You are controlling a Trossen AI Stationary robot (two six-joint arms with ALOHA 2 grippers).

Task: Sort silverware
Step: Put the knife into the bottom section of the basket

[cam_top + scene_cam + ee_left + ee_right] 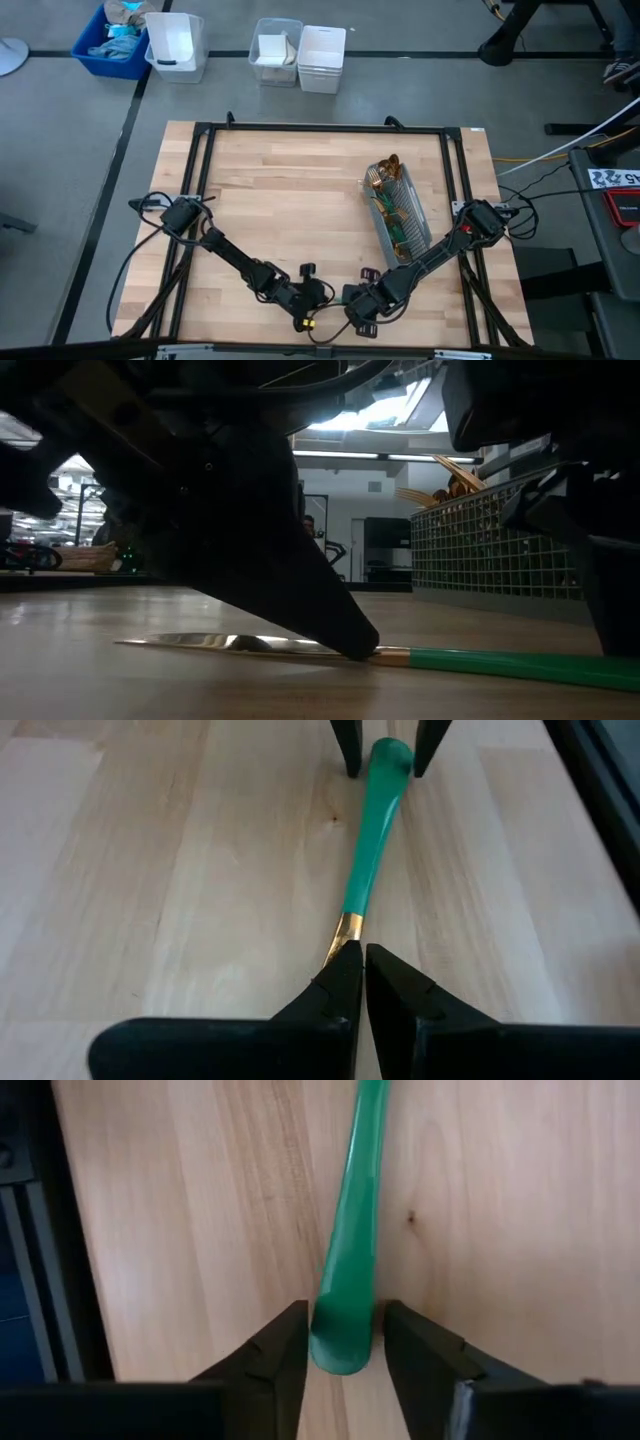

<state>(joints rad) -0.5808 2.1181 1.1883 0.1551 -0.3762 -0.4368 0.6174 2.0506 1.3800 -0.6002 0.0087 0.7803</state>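
Because the left gripper (357,958), jaws shut, pins the gold-and-green knife (372,840) on the wooden worktop (180,870), and the right gripper (345,1335) straddles its handle with jaws apart, a careless pull could drag it sideways.

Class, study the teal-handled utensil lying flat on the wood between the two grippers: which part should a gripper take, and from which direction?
Probably the thick rounded end of the teal-handled utensil, from above, fingers either side. It lies flat on the table, and the handle is bulkier than the thin gold neck. The right gripper already straddles that end; the left gripper is shut at the neck.
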